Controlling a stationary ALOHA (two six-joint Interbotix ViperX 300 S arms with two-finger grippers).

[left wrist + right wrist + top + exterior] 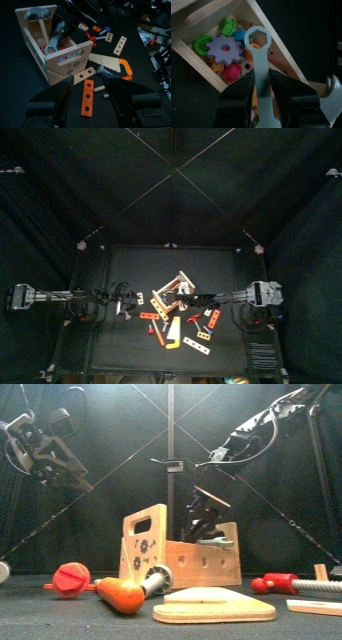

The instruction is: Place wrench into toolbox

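Pinched between my right gripper's [264, 82] two black jaws is the wrench [259, 55], a pale grey-blue flat tool whose ring-shaped head with a hexagonal opening sticks out past my fingertips. That head hangs directly over the open toolbox [211, 12], which in these pictures is a light wooden box, not an orange one. Just beyond the wrench head, inside the box, lie a purple gear [226, 49], green pieces [200, 44] and a red piece [231, 74].

From the front, my right gripper [203, 512] sits above the toolbox [201, 562], reaching down behind its low perforated side wall.

My left gripper [89, 92] hovers with its jaws spread apart, nothing between them. Straight below the gap lies an orange perforated strip [87, 96] on the black table [133, 107]. Just past it is the toolbox's near wall [67, 59], and to one side a wooden saw [113, 66] with an orange handle. A wooden hammer [40, 19] rests across the toolbox's far end.
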